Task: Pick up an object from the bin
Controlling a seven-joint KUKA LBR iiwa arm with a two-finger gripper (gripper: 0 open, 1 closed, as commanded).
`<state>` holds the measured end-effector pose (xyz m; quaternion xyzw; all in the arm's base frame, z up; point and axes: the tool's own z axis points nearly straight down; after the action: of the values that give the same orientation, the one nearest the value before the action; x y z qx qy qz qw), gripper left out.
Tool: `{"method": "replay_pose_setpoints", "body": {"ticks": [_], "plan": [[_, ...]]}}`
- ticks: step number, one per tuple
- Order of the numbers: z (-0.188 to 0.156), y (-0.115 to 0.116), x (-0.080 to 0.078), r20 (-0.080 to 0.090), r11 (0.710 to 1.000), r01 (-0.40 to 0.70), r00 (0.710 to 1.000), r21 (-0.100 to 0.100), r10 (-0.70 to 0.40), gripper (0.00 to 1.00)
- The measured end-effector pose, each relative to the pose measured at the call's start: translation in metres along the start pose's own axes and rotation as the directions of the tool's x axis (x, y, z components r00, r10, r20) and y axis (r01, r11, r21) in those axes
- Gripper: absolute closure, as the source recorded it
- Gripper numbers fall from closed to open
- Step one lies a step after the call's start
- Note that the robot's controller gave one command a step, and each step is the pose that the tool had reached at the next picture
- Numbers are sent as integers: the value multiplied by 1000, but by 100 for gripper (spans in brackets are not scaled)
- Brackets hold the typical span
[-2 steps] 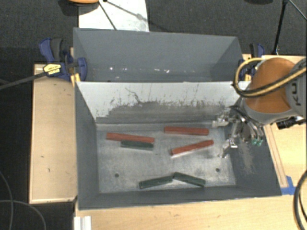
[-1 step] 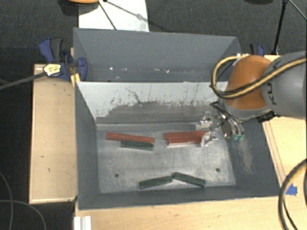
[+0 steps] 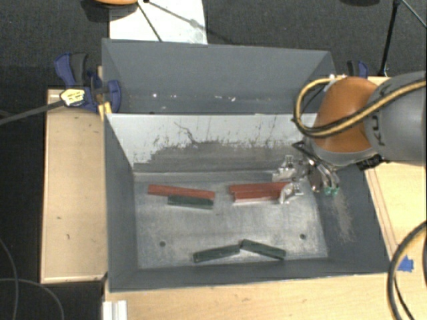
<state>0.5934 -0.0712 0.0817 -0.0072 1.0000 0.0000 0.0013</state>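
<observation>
Two jaws stand apart astride one end of the right-hand red bar (image 3: 257,192); it looks stiff and light, best pinched across its narrow width.

Grey arm (image 3: 400,122); orange cover (image 3: 343,112); yel. cables (image 3: 299,102)

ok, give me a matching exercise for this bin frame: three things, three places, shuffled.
Things:
1. gripper
2. lone dark green bar
3. pair of dark green bars

Places:
A. near the front wall of the bin, ends meeting
B. right alongside the left red bar, on its front side
C. at the right end of the right red bar

Pairs: 1-C, 2-B, 3-A
</observation>
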Motion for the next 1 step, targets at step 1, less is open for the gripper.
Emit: {"method": "replay_pose_setpoints", "body": {"ticks": [1], "plan": [[-97, -6, 12, -1, 1000, -23, 1000, 0, 23, 100]]}}
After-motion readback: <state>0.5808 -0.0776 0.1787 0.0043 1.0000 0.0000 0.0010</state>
